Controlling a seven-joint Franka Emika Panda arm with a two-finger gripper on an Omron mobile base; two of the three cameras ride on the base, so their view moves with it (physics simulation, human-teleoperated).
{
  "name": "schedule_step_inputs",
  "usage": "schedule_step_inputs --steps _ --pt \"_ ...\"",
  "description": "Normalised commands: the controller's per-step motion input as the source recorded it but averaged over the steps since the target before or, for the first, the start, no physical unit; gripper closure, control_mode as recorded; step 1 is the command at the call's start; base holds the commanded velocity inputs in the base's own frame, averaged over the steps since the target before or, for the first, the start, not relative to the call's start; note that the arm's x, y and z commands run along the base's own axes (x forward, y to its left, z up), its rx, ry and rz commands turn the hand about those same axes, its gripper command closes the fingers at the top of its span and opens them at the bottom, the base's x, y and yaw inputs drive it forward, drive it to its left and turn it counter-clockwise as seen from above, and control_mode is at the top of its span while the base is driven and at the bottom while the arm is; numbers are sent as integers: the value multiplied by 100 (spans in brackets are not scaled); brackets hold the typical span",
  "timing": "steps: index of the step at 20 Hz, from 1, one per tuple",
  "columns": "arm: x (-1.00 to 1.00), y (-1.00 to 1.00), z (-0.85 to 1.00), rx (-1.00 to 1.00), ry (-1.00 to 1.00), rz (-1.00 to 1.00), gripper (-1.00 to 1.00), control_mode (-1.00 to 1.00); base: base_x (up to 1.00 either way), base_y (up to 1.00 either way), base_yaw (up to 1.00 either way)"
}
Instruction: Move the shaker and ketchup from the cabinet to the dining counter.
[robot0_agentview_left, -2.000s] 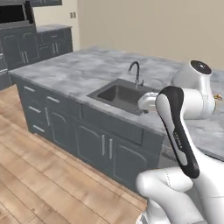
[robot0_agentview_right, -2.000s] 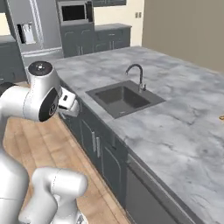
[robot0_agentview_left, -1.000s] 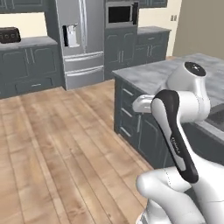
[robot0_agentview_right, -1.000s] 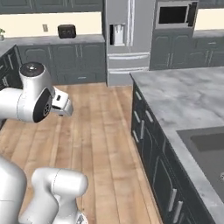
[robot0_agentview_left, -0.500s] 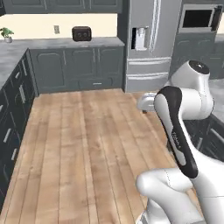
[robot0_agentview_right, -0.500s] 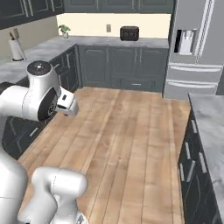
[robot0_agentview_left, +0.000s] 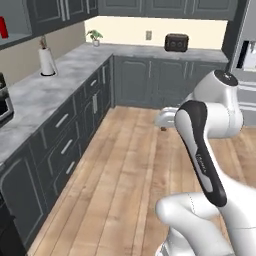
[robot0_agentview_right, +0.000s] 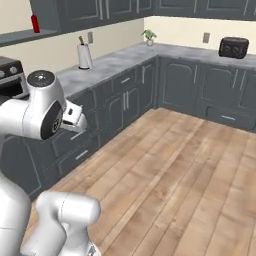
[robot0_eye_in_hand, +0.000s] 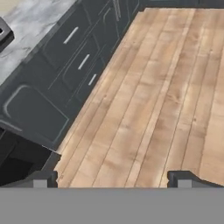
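Observation:
The red ketchup (robot0_agentview_right: 35, 23) stands on the open shelf of the dark grey wall cabinet (robot0_agentview_right: 22, 36) at the far left, and its edge shows in the left base view as ketchup (robot0_agentview_left: 2, 27). The shaker is out of view, and so is the dining counter. My gripper (robot0_eye_in_hand: 112, 179) is open: its two fingertips (robot0_eye_in_hand: 41, 179) stand wide apart over the wooden floor with nothing between them. The hand (robot0_agentview_right: 75, 119) is tucked close to the arm, well below and away from the cabinet.
A marble worktop (robot0_agentview_left: 40, 95) over dark drawer units runs along the left, with a paper-towel roll (robot0_agentview_left: 47, 61), a toaster oven (robot0_agentview_right: 10, 72) and a small plant (robot0_agentview_left: 94, 35). A black toaster (robot0_agentview_left: 176, 42) sits on the back worktop. The fridge (robot0_agentview_left: 247, 55) is at right. Wooden floor (robot0_agentview_right: 175, 165) lies ahead.
The whole scene has swung: the island with its sink passed out of view, and the fridge moved to the right edge, as the base turned toward the corner worktop and wall cabinet. The arm keeps its pose, gripper still open.

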Motion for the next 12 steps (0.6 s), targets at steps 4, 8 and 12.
schedule_step_inputs --steps 4,8,12 --pt "0 0 0 0 0 0 -100 100 100 -45 28" --pt "0 0 0 0 0 0 -100 100 100 -48 38" --pt "0 0 0 0 0 0 -100 100 100 -24 55"
